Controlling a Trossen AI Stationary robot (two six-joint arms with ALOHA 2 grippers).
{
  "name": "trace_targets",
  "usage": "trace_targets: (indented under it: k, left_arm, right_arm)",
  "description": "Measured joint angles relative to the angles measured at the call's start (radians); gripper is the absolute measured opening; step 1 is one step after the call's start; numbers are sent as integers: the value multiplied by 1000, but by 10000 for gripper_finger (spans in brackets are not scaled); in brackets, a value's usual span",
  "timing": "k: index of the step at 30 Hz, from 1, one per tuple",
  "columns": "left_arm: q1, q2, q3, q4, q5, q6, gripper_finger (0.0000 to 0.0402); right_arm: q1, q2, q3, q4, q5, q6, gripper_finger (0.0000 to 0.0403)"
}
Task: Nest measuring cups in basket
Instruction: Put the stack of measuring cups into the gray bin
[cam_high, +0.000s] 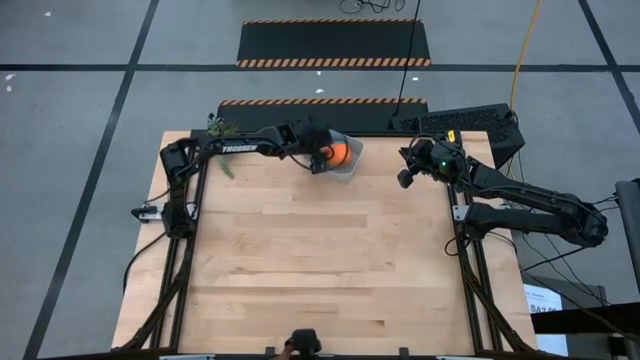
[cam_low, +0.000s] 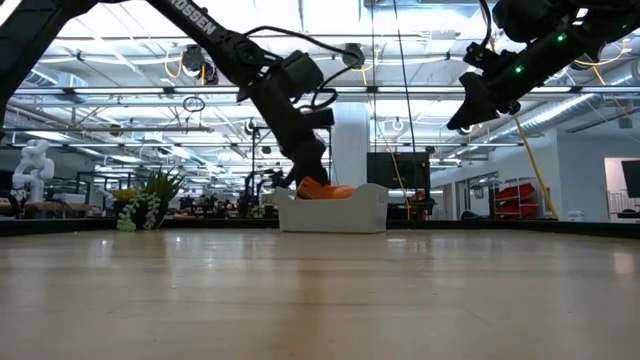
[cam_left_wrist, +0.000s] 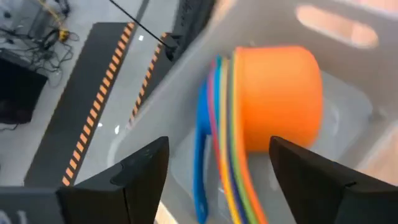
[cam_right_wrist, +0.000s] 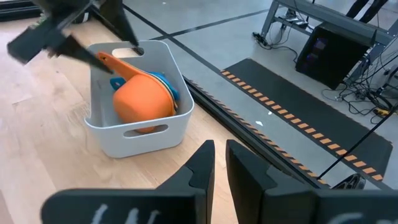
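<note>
Measuring cups (cam_right_wrist: 144, 99) lie stacked, orange outermost, tilted inside the basket (cam_right_wrist: 149, 135) at the worktop's far edge; the released left claw (cam_left_wrist: 214, 177) straddling them risks snagging the handles on withdrawal, while the clenched right claw (cam_right_wrist: 216, 163) hangs well apart.

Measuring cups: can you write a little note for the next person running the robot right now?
Left gripper: open, hanging over the basket at the far edge of the table, holding nothing.
Right gripper: shut and empty, raised above the table's far right side.
Measuring cups: stacked together inside the basket, lying on their side, the orange one outermost, handles pointing toward the left gripper.
Done: no cups show loose on the table in the high view.
Left: probably only pulling the left arm clear. The stack cannot be counted from here, so check that all cups are in.
</note>
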Motion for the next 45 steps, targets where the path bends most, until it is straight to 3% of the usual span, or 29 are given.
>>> trace_targets:
  k: [7, 18, 29, 38, 45]
  left_arm:
    - [2, 0, 77, -1, -1, -71, 236]
    - [39, 0, 83, -10, 17, -167, 143]
    - [-11, 0, 83, 31, -159, -149, 68]
    - [49, 0, 83, -44, 59, -265, 7]
    - [69, 0, 83, -134, 112, -265, 18]
  right_arm:
    - [0, 0, 0, -1, -23, 0, 34]
    - [0, 0, 0, -9, -23, -1, 34]
    - [0, 0, 0, -20, -23, -11, 34]
    - [0, 0, 0, -30, -23, -31, 34]
    - [0, 0, 0, -31, -23, -31, 34]
